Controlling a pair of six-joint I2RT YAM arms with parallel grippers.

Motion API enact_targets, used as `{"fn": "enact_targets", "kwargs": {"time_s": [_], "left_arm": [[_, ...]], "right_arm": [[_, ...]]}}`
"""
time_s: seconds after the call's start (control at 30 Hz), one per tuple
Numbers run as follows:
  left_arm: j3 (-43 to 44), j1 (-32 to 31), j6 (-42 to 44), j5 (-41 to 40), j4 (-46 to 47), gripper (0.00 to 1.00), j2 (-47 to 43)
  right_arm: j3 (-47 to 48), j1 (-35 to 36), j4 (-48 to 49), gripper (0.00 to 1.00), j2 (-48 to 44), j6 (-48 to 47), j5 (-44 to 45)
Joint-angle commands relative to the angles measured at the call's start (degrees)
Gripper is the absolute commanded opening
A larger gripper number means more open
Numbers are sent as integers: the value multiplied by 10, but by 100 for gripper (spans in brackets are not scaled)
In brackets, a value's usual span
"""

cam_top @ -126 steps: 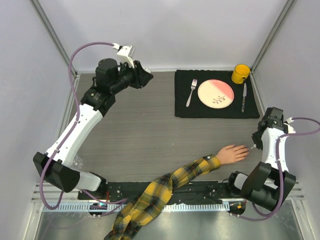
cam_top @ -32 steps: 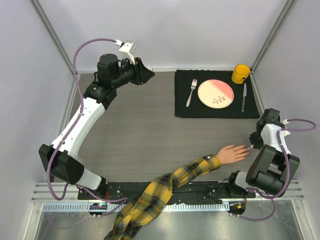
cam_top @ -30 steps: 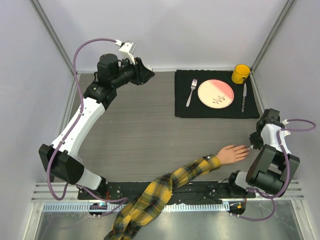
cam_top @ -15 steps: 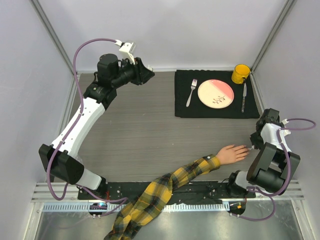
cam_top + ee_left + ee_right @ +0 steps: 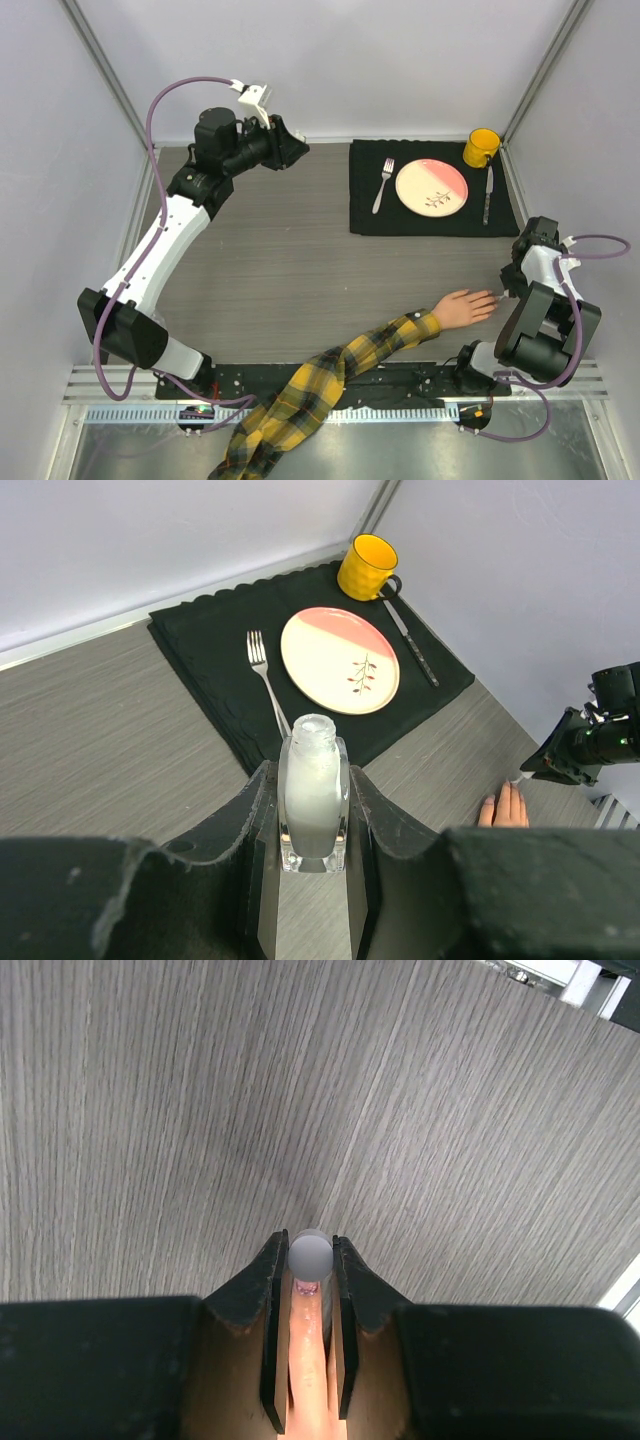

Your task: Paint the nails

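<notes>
A peach mannequin hand (image 5: 465,307) in a yellow-and-black plaid sleeve (image 5: 380,350) lies palm down at the front right of the table. My right gripper (image 5: 310,1252) is shut on a round grey-white brush cap (image 5: 310,1255), seen end-on. The cap hangs directly over one finger (image 5: 308,1360), and that finger's nail (image 5: 307,1286) shows pinkish under it. The brush itself is hidden below the cap. The top view shows the right gripper (image 5: 507,290) at the fingertips. My left gripper (image 5: 314,780) is shut on a small clear uncapped bottle (image 5: 314,805), held upright over the table's back left (image 5: 293,150).
A black placemat (image 5: 370,220) at the back right carries a pink-and-cream plate (image 5: 431,186), a fork (image 5: 383,184), a knife (image 5: 488,193) and a yellow mug (image 5: 481,147). Grey walls and metal posts close in the table.
Over the last second almost nothing moves. Since the oldest frame, the right arm has folded in closer to the fingertips and the left arm has shifted slightly.
</notes>
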Motion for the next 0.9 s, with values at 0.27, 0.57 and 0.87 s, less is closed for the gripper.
{"fn": "enact_targets", "kwargs": {"time_s": [0.27, 0.57, 0.87], "left_arm": [[-6, 4, -2, 11, 39, 0, -27], [-13, 4, -7, 12, 39, 0, -34], [-5, 2, -6, 12, 35, 0, -29]], "right_arm": [[6, 28, -21, 0, -41, 15, -15], [8, 38, -55, 0, -60, 24, 7], [4, 38, -54, 0, -52, 17, 33]]}}
